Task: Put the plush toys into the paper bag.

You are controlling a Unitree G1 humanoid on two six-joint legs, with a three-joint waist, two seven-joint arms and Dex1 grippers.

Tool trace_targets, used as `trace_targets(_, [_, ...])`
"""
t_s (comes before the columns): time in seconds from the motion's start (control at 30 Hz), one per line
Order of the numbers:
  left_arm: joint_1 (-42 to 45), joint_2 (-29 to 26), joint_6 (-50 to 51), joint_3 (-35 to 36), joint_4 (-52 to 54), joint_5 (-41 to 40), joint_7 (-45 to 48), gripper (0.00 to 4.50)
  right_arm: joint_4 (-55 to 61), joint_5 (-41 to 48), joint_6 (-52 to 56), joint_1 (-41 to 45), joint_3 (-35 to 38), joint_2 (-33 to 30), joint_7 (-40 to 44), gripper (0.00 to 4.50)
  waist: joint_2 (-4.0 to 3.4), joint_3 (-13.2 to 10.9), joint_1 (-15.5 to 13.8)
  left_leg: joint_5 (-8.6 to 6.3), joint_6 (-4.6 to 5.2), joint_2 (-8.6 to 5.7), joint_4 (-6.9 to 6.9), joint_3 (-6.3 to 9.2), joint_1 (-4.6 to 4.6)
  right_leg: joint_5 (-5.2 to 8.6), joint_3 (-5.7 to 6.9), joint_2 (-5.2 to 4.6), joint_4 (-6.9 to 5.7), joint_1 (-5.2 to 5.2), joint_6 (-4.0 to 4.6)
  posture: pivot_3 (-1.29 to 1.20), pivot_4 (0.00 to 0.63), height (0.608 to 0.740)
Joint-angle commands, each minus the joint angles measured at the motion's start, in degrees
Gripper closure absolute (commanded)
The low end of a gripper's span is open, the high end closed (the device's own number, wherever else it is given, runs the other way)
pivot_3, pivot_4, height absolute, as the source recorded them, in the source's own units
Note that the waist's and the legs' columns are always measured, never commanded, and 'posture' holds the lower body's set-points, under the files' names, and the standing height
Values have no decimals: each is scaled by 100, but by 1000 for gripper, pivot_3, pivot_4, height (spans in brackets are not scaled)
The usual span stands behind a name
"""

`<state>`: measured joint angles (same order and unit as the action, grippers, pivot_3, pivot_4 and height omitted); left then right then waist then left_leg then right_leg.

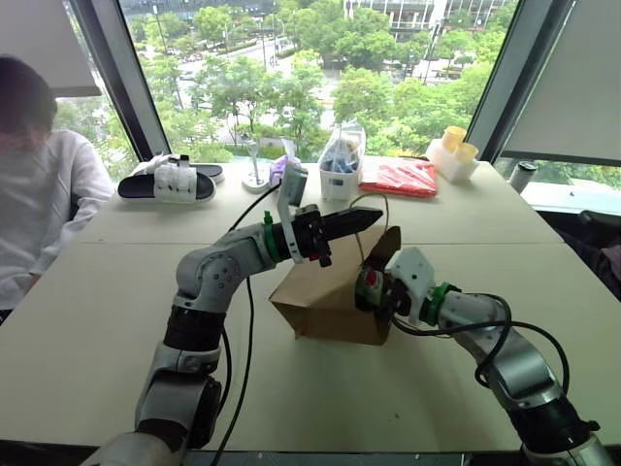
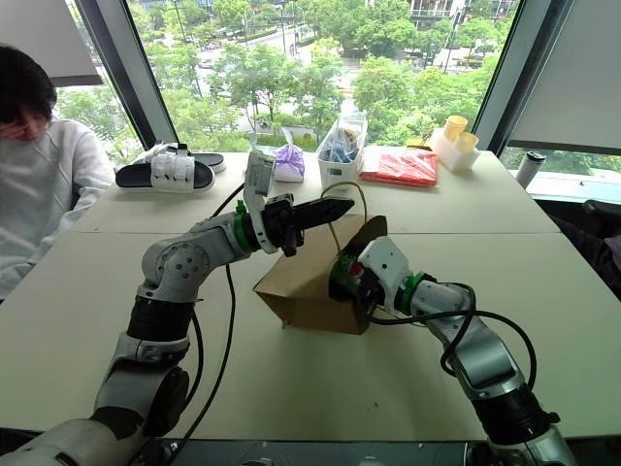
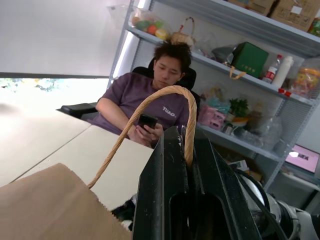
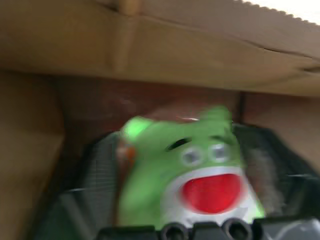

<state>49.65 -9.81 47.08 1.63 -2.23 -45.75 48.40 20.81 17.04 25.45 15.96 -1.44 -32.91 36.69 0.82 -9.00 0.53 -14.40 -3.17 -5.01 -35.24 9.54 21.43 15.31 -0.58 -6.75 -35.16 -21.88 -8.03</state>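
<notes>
The brown paper bag (image 1: 320,303) lies tipped on the table with its mouth turned toward my right arm. My left gripper (image 1: 375,219) is shut on the bag's tan loop handle (image 3: 150,107) and holds it up above the bag. My right gripper (image 1: 373,291) is at the bag's mouth. Its fingers (image 4: 80,200) stand spread wide on either side of the green plush toy (image 4: 190,170), which has a red-and-white mouth patch. The toy sits loose between them, facing the camera, with the bag's inner walls around it.
A person in white (image 1: 39,184) sits at the table's left edge. Along the far edge lie black-and-white slippers (image 1: 170,183), a purple pouch (image 2: 288,163), a clear plastic bag (image 1: 342,160), a red packet (image 1: 400,177) and yellow cups (image 1: 453,146). Another seated person (image 3: 150,100) is beyond the table.
</notes>
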Motion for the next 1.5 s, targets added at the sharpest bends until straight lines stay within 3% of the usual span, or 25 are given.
trace_targets(0.03, [67, 21, -92, 137, 77, -126, 21, 4500, 637, 709, 390, -236, 777, 10, -78, 529, 0, 0, 3, -4, 8, 0, 0, 1, -1, 0, 0, 0, 0, 0, 0, 0, 150, 740])
trace_targets(0.2, [83, 15, -123, 159, 8, -121, 42, 4500, 1298, 2558, 1577, -855, 2485, 220, -796, 529, 0, 0, 0, -15, 26, 1, 0, 2, -2, 0, -1, 0, -1, 1, 0, 0, 150, 740])
trace_targets(0.33, [109, 36, -146, 205, -43, -151, 40, 4500, 1220, 3047, 1805, -1713, 3227, 493, -1203, 529, 1, 1, -11, -18, 31, 1, 0, 1, -3, 0, 0, 0, 0, 4, 1, 0, 150, 740])
trace_targets(0.53, [77, 62, -168, 181, -75, -132, 78, 4500, 829, 2825, 1576, -2716, 3183, 1038, -1555, 529, -3, 3, 17, -19, 33, 0, 0, -12, -5, 0, -13, 1, -2, 1, 1, 0, 150, 740])
trace_targets(0.73, [44, 112, -179, 120, -49, -88, 97, 4500, 702, 3311, 1697, -2770, 2836, 1676, -1646, 529, -5, 5, 16, -19, 33, 8, 2, -17, -12, 0, -20, 10, -6, 2, 1, 0, 150, 740])
trace_targets(0.83, [34, 135, -216, 86, -39, -44, 86, 4500, 286, 3849, 1593, -2413, 2833, 2319, -1938, 529, -3, 4, 10, -19, 33, 7, 1, -11, -11, 0, -21, 9, -4, 2, 1, 0, 150, 740])
trace_targets(0.93, [12, 112, -237, 75, -18, -26, 79, 4500, 165, 3964, 1452, -2286, 2903, 2491, -2047, 1420, -8, 7, 12, -19, 33, 7, 3, -3, -11, 0, -24, 9, -5, -2, 1, 0, 150, 740])
trace_targets(1.13, [-58, 37, -234, 79, 62, -28, 78, 4500, 529, 4524, 1350, -2479, 3132, 2404, -2196, 4402, -9, 7, 6, -20, 34, 5, 8, -3, -6, 0, -26, 9, -5, -10, 1, 0, 150, 740])
trace_targets(1.37, [41, 42, -362, 92, -96, 29, 86, 4500, 1403, 5740, 1411, -2642, 3288, 1760, -2556, 4463, -9, 7, 18, -20, 35, 7, 8, -7, -8, 0, -28, 9, -5, -9, 1, 0, 150, 740])
trace_targets(1.5, [341, 79, -332, 368, -348, -200, -4, 4500, 1708, 6811, 1253, -1863, 3423, 924, -3158, 4463, -8, 5, 17, -20, 35, 6, 5, -10, -5, 0, -29, 9, -5, -9, 1, 0, 150, 740])
